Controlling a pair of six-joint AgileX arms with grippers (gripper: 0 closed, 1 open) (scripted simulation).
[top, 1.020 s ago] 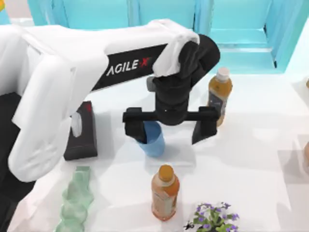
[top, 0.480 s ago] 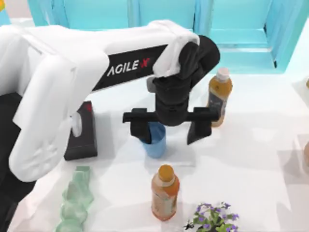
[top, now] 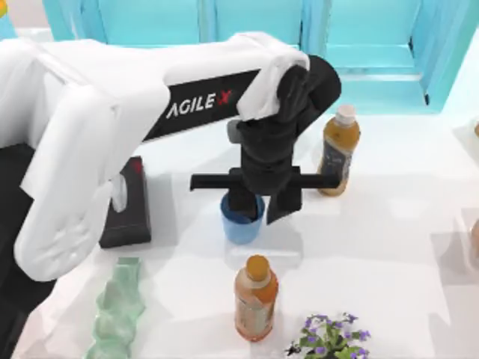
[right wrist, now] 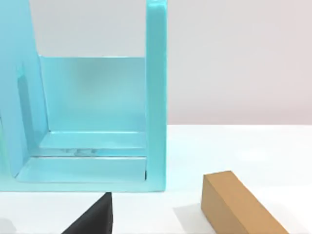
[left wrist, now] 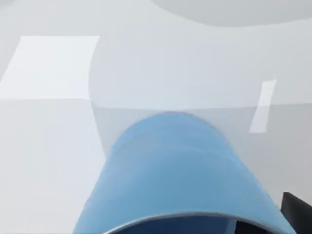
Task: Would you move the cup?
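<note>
The small blue cup stands upright on the white table, a little left of centre in the top view. My left gripper comes down over it from above. One finger sits inside the cup's mouth and the other just outside its right wall, so the gripper is shut on the rim. In the left wrist view the cup is very near, with a black fingertip beside it. A dark fingertip of my right gripper shows in the right wrist view, at the lower left.
Two amber bottles stand near the cup, one behind to the right, one in front. A black box and a pale green vase lie left. Flowers sit front right, a teal shelf and a brown block by the right arm.
The left gripper's fingers, spread wide a second ago, have drawn together onto the cup's rim. The cup went from tilted to upright.
</note>
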